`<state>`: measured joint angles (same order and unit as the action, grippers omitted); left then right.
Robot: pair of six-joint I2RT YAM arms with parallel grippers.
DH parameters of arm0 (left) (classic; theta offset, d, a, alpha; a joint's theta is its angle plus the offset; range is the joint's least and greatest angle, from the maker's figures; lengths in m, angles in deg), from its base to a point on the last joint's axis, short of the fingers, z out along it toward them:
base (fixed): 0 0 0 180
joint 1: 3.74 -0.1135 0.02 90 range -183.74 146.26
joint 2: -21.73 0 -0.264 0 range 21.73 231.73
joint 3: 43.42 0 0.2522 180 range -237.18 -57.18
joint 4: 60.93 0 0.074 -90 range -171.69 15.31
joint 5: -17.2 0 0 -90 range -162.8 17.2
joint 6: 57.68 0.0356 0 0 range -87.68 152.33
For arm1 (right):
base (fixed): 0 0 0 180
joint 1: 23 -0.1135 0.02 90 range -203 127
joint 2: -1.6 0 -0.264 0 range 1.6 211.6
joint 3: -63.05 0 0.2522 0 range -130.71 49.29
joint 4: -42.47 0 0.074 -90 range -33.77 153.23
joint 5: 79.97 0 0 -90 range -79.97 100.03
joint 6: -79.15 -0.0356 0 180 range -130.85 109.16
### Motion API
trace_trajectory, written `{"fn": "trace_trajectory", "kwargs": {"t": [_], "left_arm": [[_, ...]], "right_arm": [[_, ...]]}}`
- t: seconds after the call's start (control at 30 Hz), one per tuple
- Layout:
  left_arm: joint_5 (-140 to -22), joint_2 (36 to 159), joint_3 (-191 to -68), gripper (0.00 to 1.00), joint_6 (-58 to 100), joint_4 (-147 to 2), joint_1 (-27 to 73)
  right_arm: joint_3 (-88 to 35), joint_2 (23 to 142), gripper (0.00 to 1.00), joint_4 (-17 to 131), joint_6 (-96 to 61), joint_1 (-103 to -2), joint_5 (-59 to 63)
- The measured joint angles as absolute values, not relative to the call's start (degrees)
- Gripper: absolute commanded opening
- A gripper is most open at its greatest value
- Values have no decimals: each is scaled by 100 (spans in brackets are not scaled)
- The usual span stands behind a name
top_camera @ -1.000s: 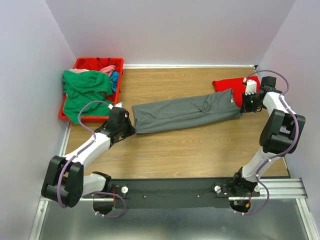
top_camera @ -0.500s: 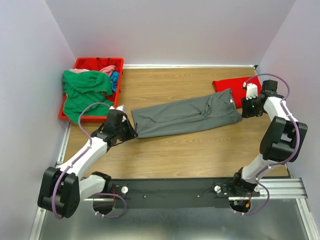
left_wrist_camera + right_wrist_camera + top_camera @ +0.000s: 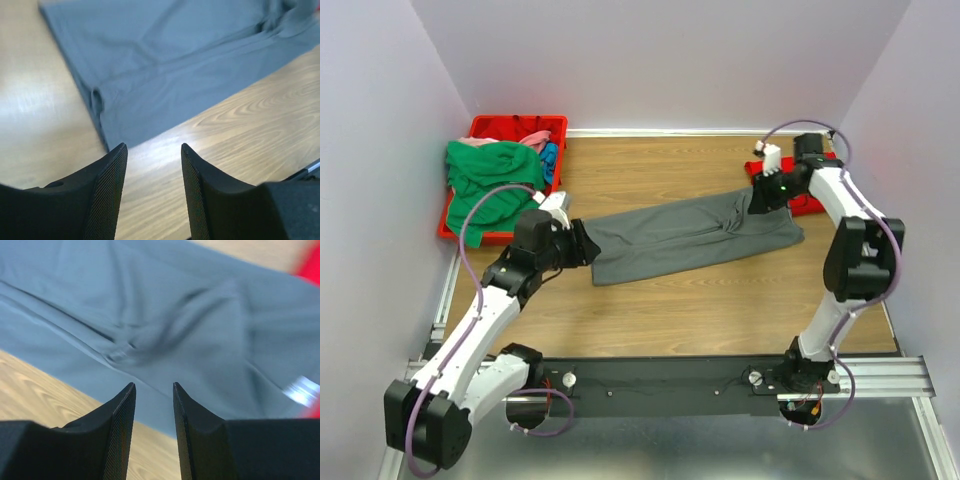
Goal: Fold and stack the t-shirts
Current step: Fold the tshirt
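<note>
The dark grey t-shirt (image 3: 695, 232) lies on the wood as a long folded strip, running from centre left to the right. My left gripper (image 3: 582, 245) stands open and empty at its left end, and in the left wrist view its fingertips (image 3: 152, 150) hover over bare wood just short of the cloth's corner (image 3: 175, 65). Over the strip's right end, my right gripper (image 3: 760, 195) is open with nothing in it, grey cloth (image 3: 175, 315) beneath its tips (image 3: 154, 387). A folded bright red t-shirt (image 3: 756, 170) lies behind the right arm, partly hidden.
A red plastic bin (image 3: 520, 120) sits at the back left corner. A green shirt (image 3: 490, 180) spills over its front, and pink (image 3: 530, 138) and blue (image 3: 550, 158) cloth lie inside. Walls close in on the left, back and right.
Both grippers have opened and let go of the grey shirt's ends. The right gripper has swung left over the shirt; the left arm has risen and shifted slightly back.
</note>
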<state>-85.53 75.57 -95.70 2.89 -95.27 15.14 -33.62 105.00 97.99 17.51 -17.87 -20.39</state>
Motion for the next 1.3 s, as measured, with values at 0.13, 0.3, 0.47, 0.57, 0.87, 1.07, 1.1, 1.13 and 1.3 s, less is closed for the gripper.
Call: {"fn": "trace_trajectory", "kwargs": {"t": [0.13, 0.3, 0.47, 0.57, 0.87, 1.07, 1.1, 1.13, 1.3], "left_arm": [[-8549, 7077, -9933, 61, 744, -9363, 1514], [-8546, 6484, -10049, 62, 1048, -8923, 1514], [-8549, 6266, -9708, 62, 1076, -8642, 1514], [-8549, 6279, -9557, 62, 1076, -8672, 1514], [-8549, 6272, -9531, 61, 1076, -8633, 1514], [-8549, 6309, -9529, 61, 1076, -8624, 1514], [-8549, 6325, -9529, 61, 1076, -8622, 1514], [-8549, 6338, -9529, 61, 1076, -8620, 1514], [-8542, 6347, -9529, 70, 1076, -8617, 1514]], "right_arm": [[-3548, 11127, 43, 9902, 1439, -2172, -2233], [-3605, 11426, 42, 9963, 1183, -2290, -2222], [-3777, 11595, 27, 9961, 1026, -2454, -2225], [-3911, 11737, 17, 9963, 938, -2614, -2227], [-4571, 12559, 9, 9970, 755, -2917, -2220], [-4658, 12744, 33, 10005, 718, -2915, -2220], [-4691, 12742, 36, 10029, 746, -2913, -2218], [-4719, 12740, 39, 10040, 761, -2915, -2220], [-4717, 12414, 61, 10134, 934, -2915, -2117]]}}
